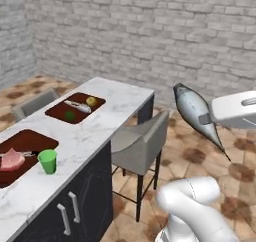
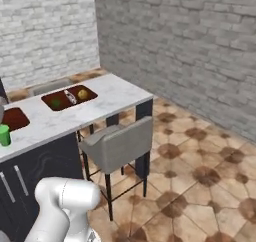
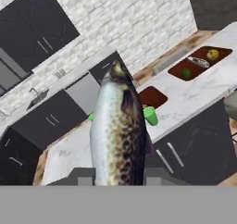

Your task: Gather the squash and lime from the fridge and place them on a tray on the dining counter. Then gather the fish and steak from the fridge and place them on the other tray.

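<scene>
My gripper (image 1: 204, 119) is shut on the fish (image 1: 194, 110), a silvery-grey speckled fish (image 3: 118, 130) held in the air over the floor, right of the dining counter (image 1: 100, 131). On that counter, the far tray (image 1: 57, 111) holds the yellow squash (image 1: 91, 101), the green lime (image 1: 69, 115) and a thin silvery utensil (image 1: 77, 106). The near tray (image 1: 30, 138) holds the pink steak (image 1: 11, 160). The squash (image 3: 212, 54) and lime (image 3: 186, 73) also show in the hand view. The fridge is out of view.
A green cup (image 1: 48, 161) stands on the counter beside the near tray. A grey stool (image 1: 137, 146) sits at the counter's right side and another (image 1: 35, 103) behind it. Brick walls stand beyond. Tiled floor lies open to the right.
</scene>
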Controlling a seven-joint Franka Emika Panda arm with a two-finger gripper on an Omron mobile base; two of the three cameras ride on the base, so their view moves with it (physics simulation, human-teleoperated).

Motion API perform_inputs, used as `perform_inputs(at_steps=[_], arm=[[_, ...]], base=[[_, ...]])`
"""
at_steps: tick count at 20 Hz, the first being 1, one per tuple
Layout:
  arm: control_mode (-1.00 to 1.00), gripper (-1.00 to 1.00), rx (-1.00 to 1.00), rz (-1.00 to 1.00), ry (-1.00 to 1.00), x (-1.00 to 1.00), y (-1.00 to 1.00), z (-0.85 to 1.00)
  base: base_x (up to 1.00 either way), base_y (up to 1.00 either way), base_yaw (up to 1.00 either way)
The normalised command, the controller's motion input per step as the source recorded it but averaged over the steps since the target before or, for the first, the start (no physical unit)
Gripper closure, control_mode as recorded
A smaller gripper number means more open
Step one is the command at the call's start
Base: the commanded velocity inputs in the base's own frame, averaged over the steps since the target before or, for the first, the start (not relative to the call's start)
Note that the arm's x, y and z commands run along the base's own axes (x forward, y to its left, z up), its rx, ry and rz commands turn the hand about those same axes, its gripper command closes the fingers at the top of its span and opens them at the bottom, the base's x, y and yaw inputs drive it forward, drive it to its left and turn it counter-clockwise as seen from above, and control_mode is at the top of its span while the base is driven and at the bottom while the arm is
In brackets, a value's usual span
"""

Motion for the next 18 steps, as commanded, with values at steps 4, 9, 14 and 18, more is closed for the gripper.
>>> perform_inputs(at_steps=[4, 9, 14, 18], arm=[[1.00, 1.00, 0.00, 0.00, 0.00, 0.00, 0.00, 0.00], [1.00, 1.00, 0.00, 0.00, 0.00, 0.00, 0.00, 0.00], [1.00, 1.00, 0.00, 0.00, 0.00, 0.00, 0.00, 0.00], [1.00, 1.00, 0.00, 0.00, 0.00, 0.00, 0.00, 0.00]], base=[[0.52, 0.13, 0.45], [0.48, 0.15, 0.47], [0.56, 0.08, 0.46], [0.72, 0.00, 0.46]])
